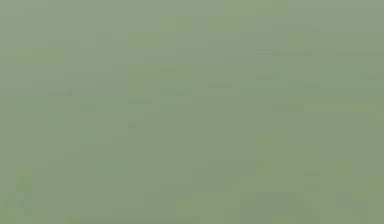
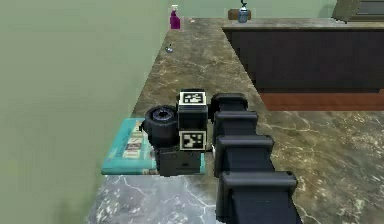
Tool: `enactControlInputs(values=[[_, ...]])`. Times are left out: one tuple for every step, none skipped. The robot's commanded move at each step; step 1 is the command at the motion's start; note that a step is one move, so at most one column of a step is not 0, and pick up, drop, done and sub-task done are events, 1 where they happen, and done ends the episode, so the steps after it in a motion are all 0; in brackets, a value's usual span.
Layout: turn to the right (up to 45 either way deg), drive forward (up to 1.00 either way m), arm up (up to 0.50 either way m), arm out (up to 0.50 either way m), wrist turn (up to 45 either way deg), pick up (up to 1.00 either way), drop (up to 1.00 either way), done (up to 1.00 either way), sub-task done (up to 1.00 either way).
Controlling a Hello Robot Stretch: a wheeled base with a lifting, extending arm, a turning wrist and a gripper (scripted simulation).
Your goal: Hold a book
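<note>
A teal book (image 2: pixel 124 147) lies flat on the brown marble countertop (image 2: pixel 200 70), near its edge by the green wall. My arm (image 2: pixel 245 165) rises from the bottom of the arm side view and ends in two white marker squares (image 2: pixel 191 118). My gripper (image 2: pixel 157 126) is the dark body just left of them, right at the book. I cannot tell whether it touches the book or holds anything.
A plain green wall (image 1: pixel 192 110) stands close ahead in the forward view, and a green wall (image 2: pixel 70 80) runs along the counter. A pink bottle (image 2: pixel 175 17) and a blue-grey bottle (image 2: pixel 242 13) stand at the far end. A dark brown block (image 2: pixel 305 55) takes the upper right.
</note>
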Motion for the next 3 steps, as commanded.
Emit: enactControlInputs(values=[[0.0, 0.00, -0.16, 0.00, 0.0, 0.00, 0.00, 0.00, 0.00], [0.0, 0.00, 0.00, 0.00, 0.0, 1.00, 0.00, 0.00, 0.00], [0.0, 0.00, 0.10, 0.00, 0.0, 0.00, 0.00, 0.00, 0.00]])
